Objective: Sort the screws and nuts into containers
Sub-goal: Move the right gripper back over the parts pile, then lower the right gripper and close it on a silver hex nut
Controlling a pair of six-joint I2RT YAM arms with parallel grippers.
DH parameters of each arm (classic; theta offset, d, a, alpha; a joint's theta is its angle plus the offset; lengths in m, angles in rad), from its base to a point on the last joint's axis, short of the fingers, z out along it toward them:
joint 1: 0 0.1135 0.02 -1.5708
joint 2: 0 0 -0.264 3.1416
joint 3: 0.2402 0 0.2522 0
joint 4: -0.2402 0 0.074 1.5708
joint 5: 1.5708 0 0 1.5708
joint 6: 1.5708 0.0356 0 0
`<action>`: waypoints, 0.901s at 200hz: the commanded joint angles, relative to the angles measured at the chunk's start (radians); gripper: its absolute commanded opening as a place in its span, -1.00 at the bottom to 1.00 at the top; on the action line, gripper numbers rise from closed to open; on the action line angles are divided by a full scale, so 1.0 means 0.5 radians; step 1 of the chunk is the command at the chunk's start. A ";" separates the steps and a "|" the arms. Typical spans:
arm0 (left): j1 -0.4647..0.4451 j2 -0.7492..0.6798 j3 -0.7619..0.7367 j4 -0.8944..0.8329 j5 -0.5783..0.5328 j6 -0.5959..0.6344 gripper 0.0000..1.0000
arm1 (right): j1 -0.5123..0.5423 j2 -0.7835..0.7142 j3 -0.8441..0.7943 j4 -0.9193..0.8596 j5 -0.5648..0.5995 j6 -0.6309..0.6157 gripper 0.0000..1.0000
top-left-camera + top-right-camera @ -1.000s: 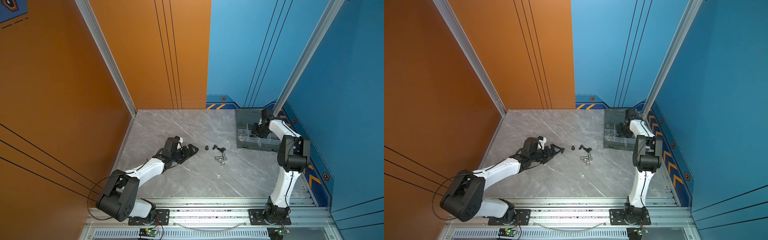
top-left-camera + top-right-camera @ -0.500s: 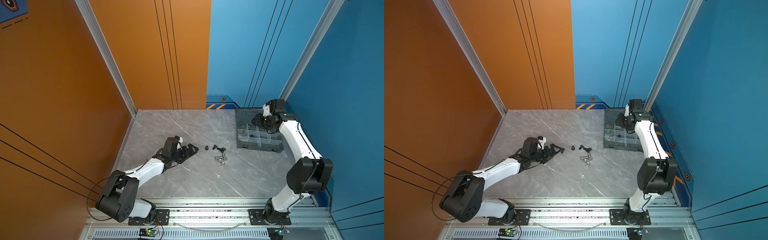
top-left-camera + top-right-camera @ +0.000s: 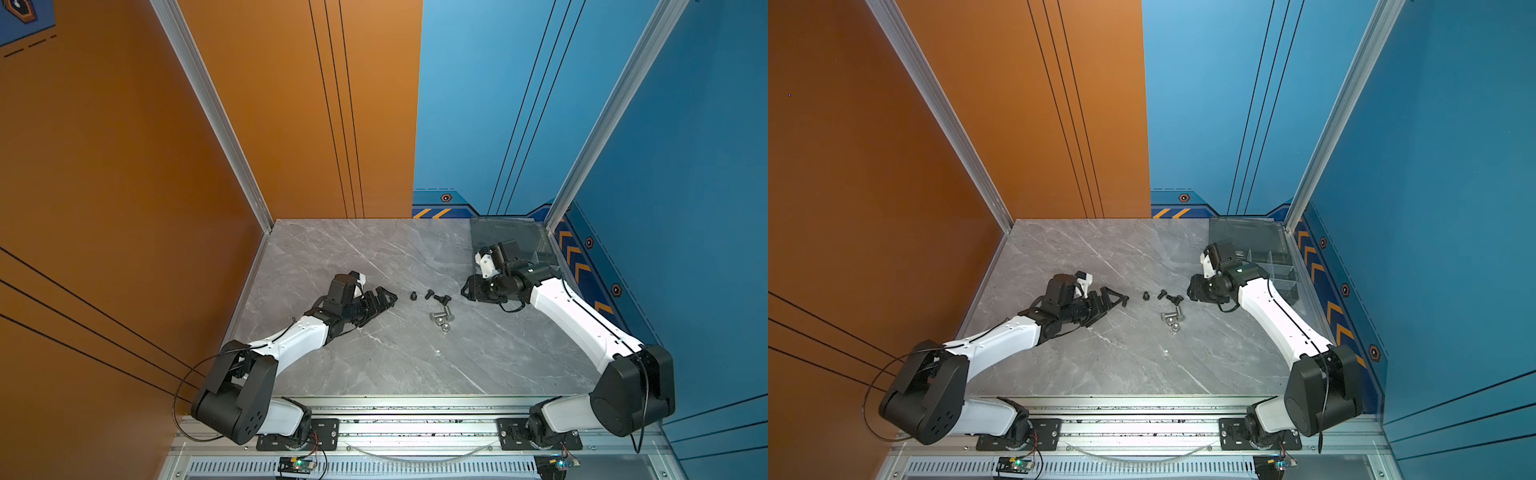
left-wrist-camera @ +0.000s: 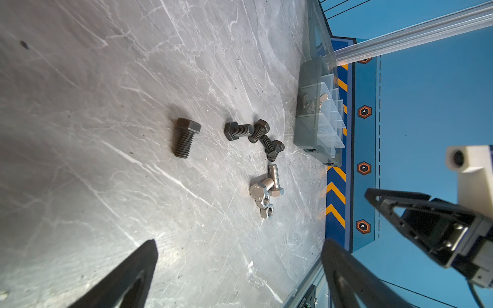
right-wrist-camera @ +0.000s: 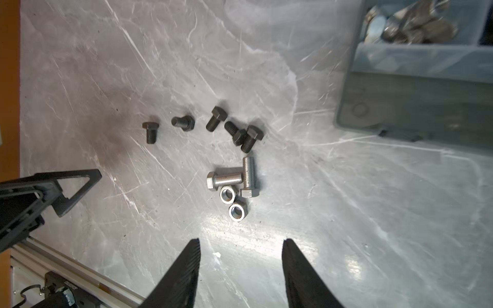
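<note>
Several black screws lie in a row on the marble table, seen in both top views and in the left wrist view. Beside them lie two silver screws and two silver nuts. The grey organiser box stands at the back right, with metal parts in one compartment. My left gripper is open left of the screws. My right gripper is open and empty just right of them.
The box's lid lies open against the back wall. The blue side wall runs close behind the box. An aluminium rail borders the table's front edge. A left finger shows in the right wrist view.
The right arm has swung from over the organiser box down and left to the table beside the loose screws, its jaws wider apart. The left arm has not moved.
</note>
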 commanded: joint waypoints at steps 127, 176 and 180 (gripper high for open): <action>-0.002 -0.060 -0.003 -0.046 0.005 0.010 0.95 | 0.540 0.232 -0.319 0.297 0.496 0.131 0.05; 0.007 -0.040 0.004 -0.050 0.012 0.020 0.95 | 0.501 0.344 -0.250 0.284 0.516 -0.169 0.05; 0.008 -0.037 0.003 -0.049 0.015 0.019 0.95 | 0.500 0.357 -0.240 0.282 0.509 -0.184 0.05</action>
